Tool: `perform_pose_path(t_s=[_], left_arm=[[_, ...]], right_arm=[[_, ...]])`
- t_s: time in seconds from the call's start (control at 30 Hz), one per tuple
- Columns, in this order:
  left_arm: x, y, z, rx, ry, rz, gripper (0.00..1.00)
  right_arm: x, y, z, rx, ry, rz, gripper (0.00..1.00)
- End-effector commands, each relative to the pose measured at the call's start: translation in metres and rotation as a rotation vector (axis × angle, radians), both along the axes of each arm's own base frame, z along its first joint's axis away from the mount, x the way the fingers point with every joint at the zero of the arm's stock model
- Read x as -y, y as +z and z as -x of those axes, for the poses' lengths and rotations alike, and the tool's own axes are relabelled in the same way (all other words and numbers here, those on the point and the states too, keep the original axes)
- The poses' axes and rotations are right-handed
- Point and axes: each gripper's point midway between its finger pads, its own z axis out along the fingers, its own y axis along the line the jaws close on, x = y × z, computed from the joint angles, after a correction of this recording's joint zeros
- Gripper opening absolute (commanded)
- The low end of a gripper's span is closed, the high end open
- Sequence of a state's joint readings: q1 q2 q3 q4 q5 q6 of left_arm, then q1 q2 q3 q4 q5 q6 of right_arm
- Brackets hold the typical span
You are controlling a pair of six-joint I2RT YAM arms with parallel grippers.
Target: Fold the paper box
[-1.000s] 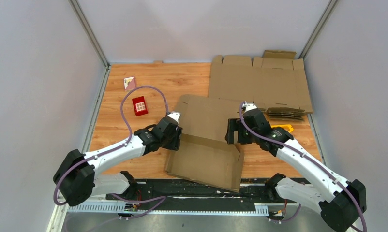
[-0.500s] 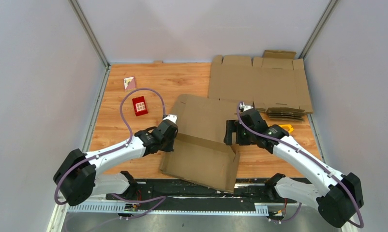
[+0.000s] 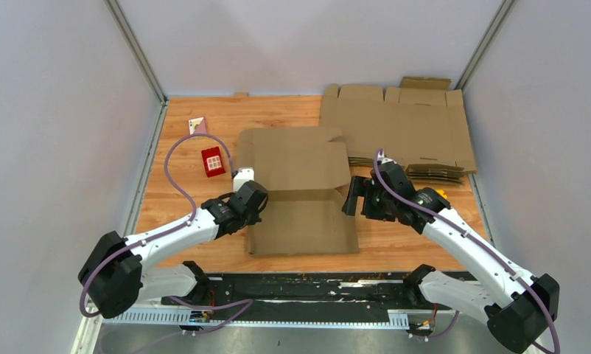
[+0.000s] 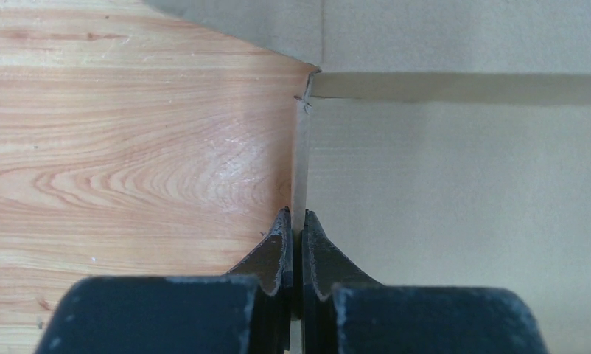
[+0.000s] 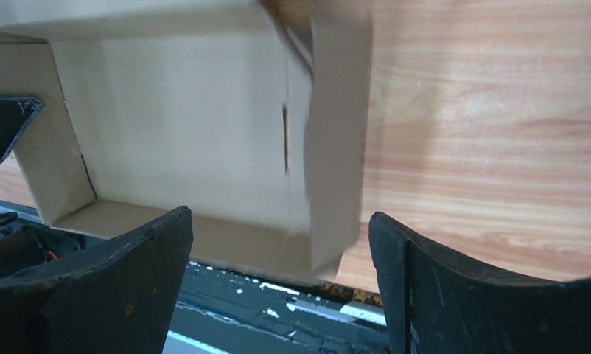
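Observation:
The paper box (image 3: pixel 301 221) is a brown cardboard mailer lying open in the middle of the wooden table, its lid panel (image 3: pixel 296 158) raised at the back. My left gripper (image 3: pixel 250 199) is at the box's left side. In the left wrist view that gripper (image 4: pixel 298 221) is shut on the thin upright left wall (image 4: pixel 302 162), with the box floor (image 4: pixel 455 206) to the right. My right gripper (image 3: pixel 354 196) stands open at the box's right side. In the right wrist view its wide-apart fingers (image 5: pixel 279 216) straddle the right side flap (image 5: pixel 337 147) without touching it.
A pile of flat cardboard sheets (image 3: pixel 396 125) lies at the back right, with a small stack of folded pieces (image 3: pixel 432 172) and a yellow thing (image 3: pixel 440 194) beside it. A small red box (image 3: pixel 213 161) and a small card (image 3: pixel 197 126) lie left. The black rail (image 3: pixel 300 284) marks the near edge.
My left gripper has closed on the box's left wall. The box has swung square to the table and moved back from the near edge, lid raised. The right gripper stayed open.

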State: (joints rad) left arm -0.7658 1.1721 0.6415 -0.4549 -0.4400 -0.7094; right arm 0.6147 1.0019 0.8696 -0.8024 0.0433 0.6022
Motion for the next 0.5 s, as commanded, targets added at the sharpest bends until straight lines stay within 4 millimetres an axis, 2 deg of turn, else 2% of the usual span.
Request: perform_pose_path(t_s=[0.0,0.07,0.17,0.37,0.47], left_arm=[[-0.009,-0.002,-0.011,0.048,0.22,0.075,0.0],[-0.015,-0.009,-0.006,0.038,0.268,0.078,0.0],[-0.016,-0.011,-0.005,0.048,0.264,0.089,0.0],[-0.023,0.001,-0.007,0.096,0.229,0.059,0.0],[-0.023,0.004,-0.009,0.104,0.19,0.031,0.0]], right_arm=[[-0.006,-0.015,0.03,-0.199,-0.103,-0.08,0.89],[-0.014,-0.028,0.045,-0.252,-0.093,-0.139,0.88],[-0.022,-0.03,0.053,-0.235,-0.093,-0.178,0.87],[-0.025,-0.031,0.04,-0.171,-0.049,-0.098,0.83],[-0.005,-0.041,0.027,-0.147,-0.096,0.086,0.83]])
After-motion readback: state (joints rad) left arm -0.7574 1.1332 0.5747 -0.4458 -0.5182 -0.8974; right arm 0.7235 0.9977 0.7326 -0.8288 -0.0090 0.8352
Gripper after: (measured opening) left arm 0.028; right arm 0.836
